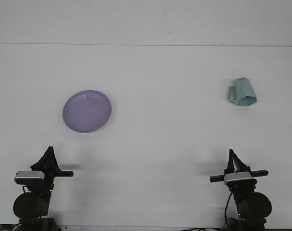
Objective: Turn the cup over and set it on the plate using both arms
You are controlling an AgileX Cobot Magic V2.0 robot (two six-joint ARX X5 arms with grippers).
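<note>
**Cup and plate apart, both arms low**

A plain white table [150, 139] fills the view. The purple plate [87, 111] lies on the left side, bare. Far to the right, well apart from it, the pale teal cup [242, 92] rests on its side, handle to the left. The 2 grippers, left gripper [48, 156] and right gripper [232, 158], sit near the front edge; their fingers appear together, holding nothing.

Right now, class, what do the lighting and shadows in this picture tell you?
Front view: even, diffuse light on the white table; no harsh glare. The plate and cup cast only thin, soft shadows; fainter ones lie beside each claw, left and right. Focus is slightly soft throughout.
</note>
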